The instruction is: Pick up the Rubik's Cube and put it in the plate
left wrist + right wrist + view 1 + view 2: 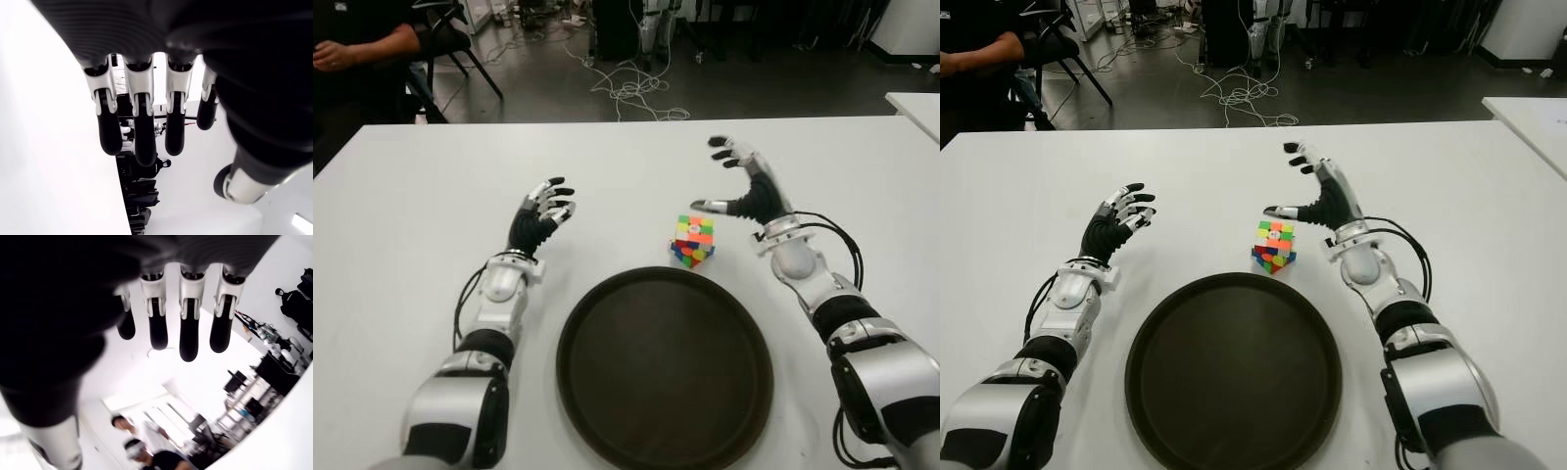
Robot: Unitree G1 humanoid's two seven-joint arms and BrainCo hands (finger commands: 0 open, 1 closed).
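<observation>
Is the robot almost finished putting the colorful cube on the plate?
Not yet. Nothing is done: the Rubik's Cube sits on the white table, just beyond the empty plate. The right hand is open right beside the cube, not gripping it. The left hand is open, left of the plate. Grasping, lifting and placing remain.

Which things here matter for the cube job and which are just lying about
For the job: Rubik's Cube, plate, right hand open beside the cube.
Lying about: left hand idle left of the cube, floor cables, person's arm.
</observation>
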